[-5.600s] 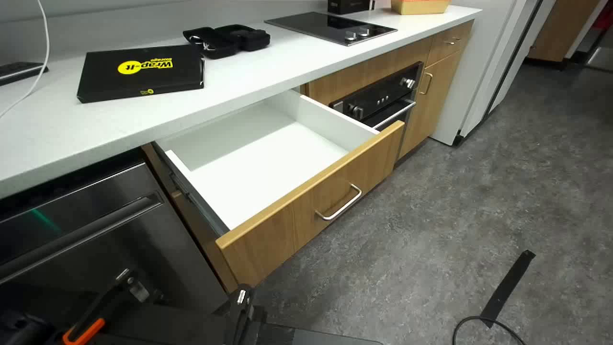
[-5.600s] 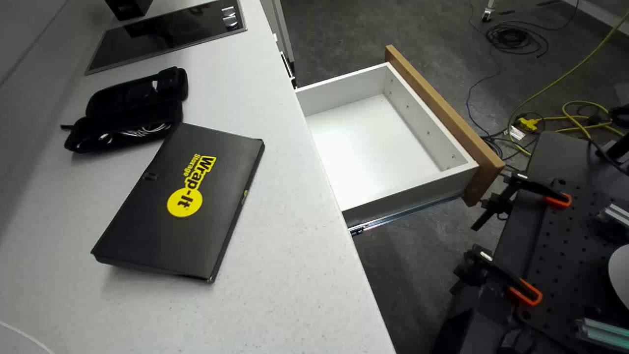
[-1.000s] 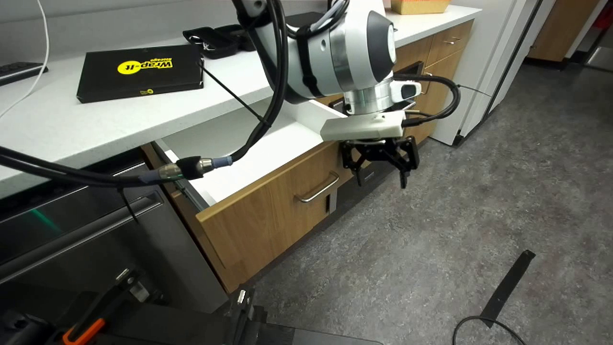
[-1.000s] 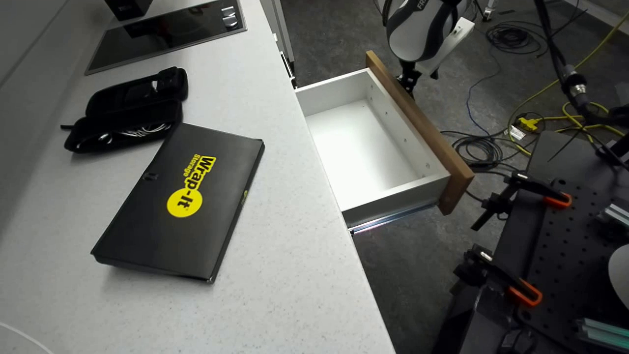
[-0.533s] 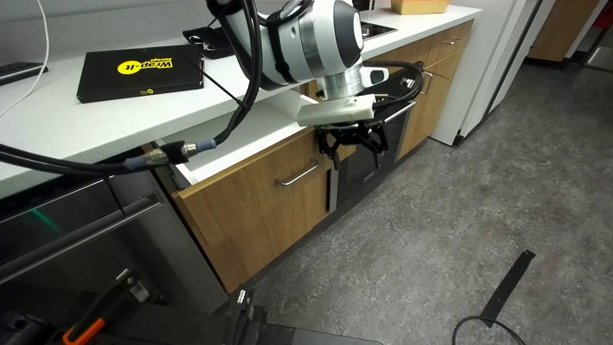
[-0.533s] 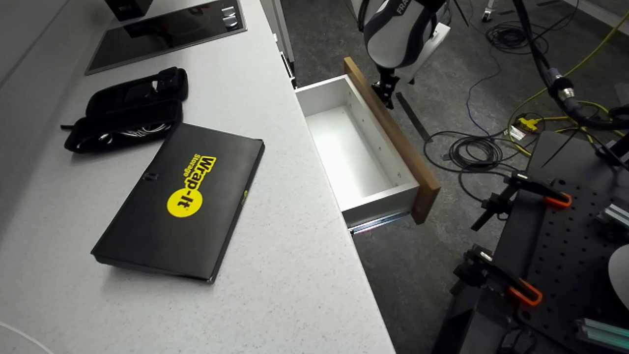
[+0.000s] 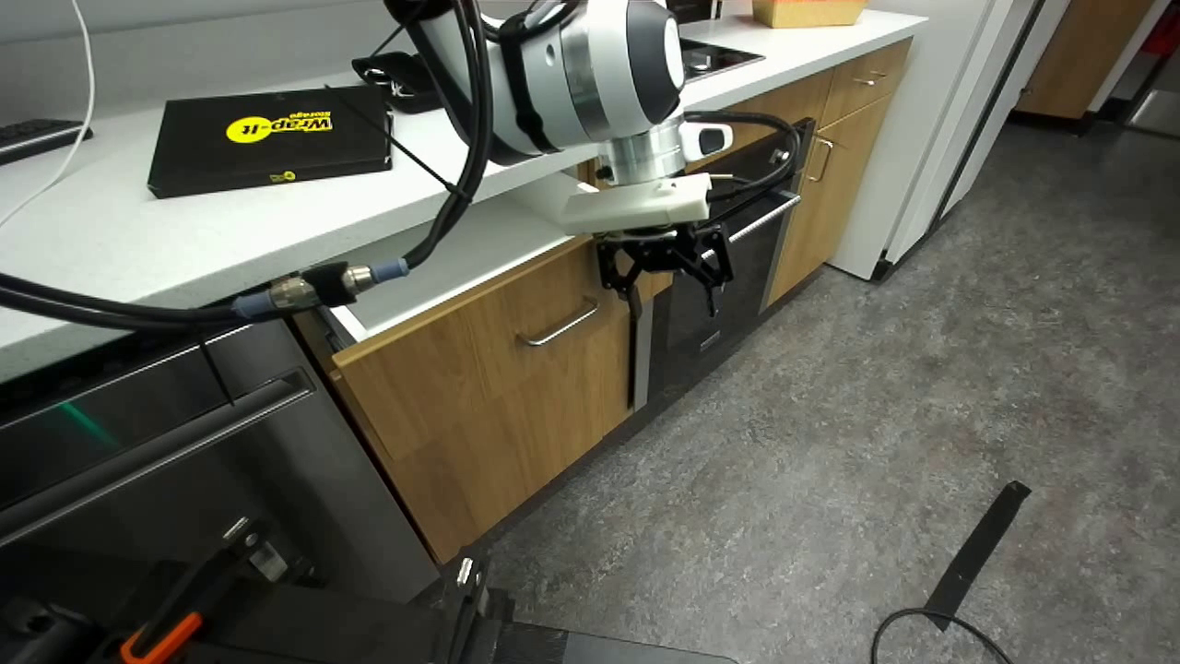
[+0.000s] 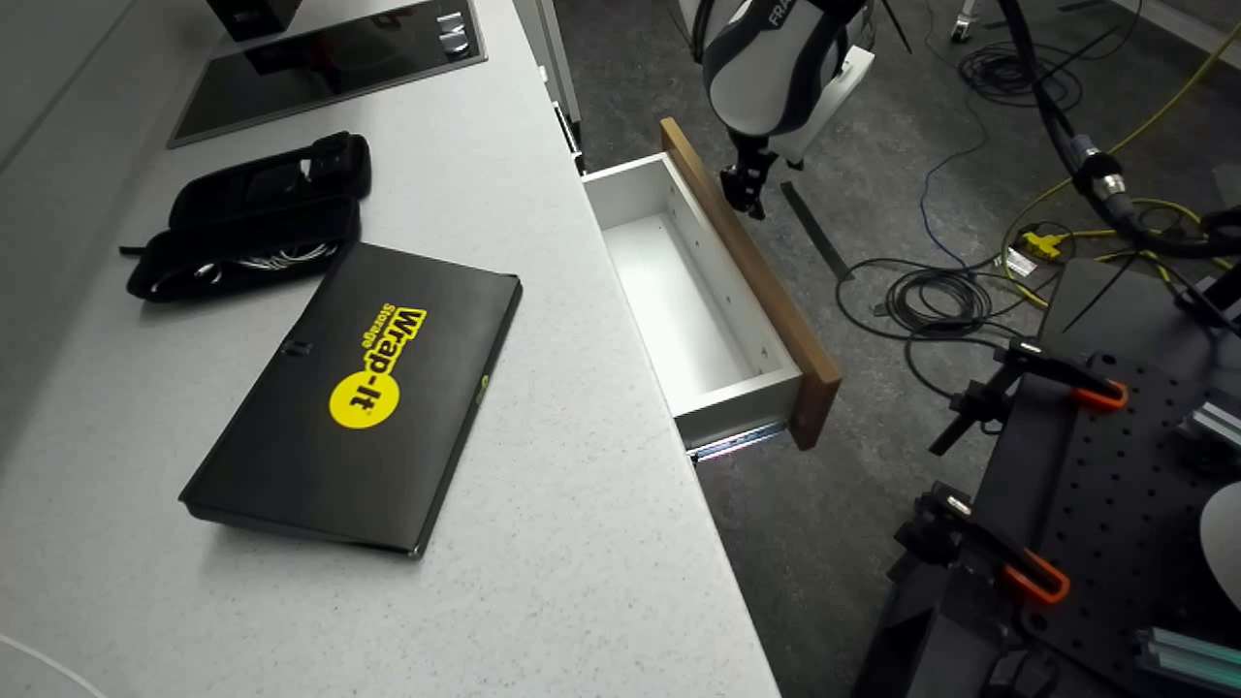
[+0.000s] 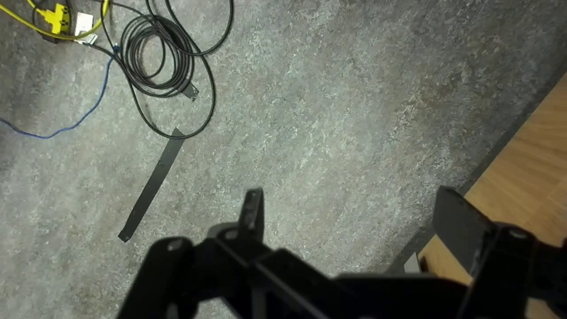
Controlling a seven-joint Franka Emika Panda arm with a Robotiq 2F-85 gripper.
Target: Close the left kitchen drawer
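Note:
The left kitchen drawer [image 7: 442, 360] stands partly open, with its oak-brown front out past the counter edge. Its white interior shows in an exterior view [image 8: 669, 301]. The silver bar handle [image 7: 559, 325] is on the front. My gripper [image 7: 675, 314] points down at the oven-side end of the drawer front, beyond the handle. It is open, with nothing between its fingers; the wrist view [image 9: 351, 191] shows them wide apart over the floor. One finger [image 7: 634, 302] is close against the drawer front; I cannot tell whether it touches.
The black oven [image 7: 728, 267] stands beside the drawer. A dishwasher [image 7: 203, 461] is on its other side. A black box [image 7: 267, 143] lies on the counter [image 8: 543, 543]. A black platform with clamps [image 8: 1086, 504] stands near. Cable coils [image 9: 155, 57] lie on the floor.
The drawer was pulled far out with the arm out of view. Then my open gripper came to its front, and gripper and drawer have moved together toward the counter; the opening is now narrower.

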